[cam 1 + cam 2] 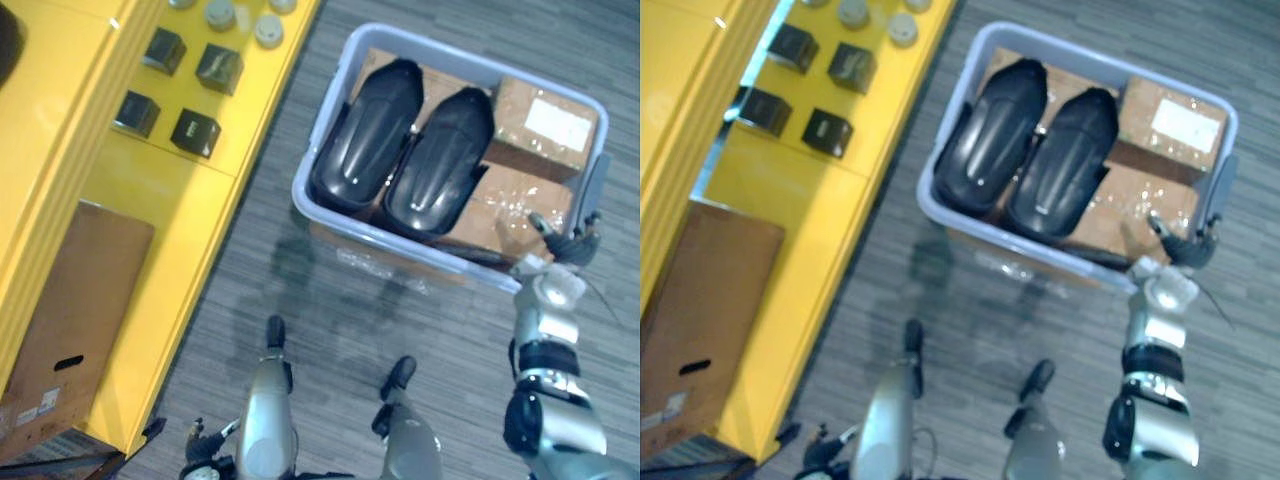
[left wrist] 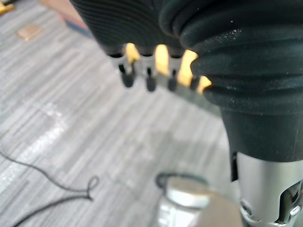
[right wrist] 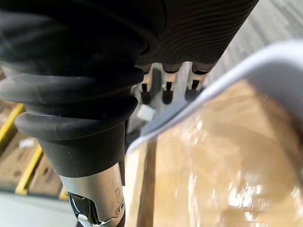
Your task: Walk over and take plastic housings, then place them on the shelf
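Two black glossy plastic housings lie side by side in a pale grey bin on the carpet, resting on wrapped cardboard boxes. My right hand hovers at the bin's near right corner, just above the rim, open and holding nothing. In the right wrist view its fingers hang straight beside the bin's rim, with film-wrapped cardboard below. My left hand hangs low beside the yellow shelf, its fingers relaxed over bare carpet.
The yellow shelf runs along the left and carries small black boxes and grey discs. A flat brown cardboard box lies on its near end. Grey carpet separates the shelf from the bin.
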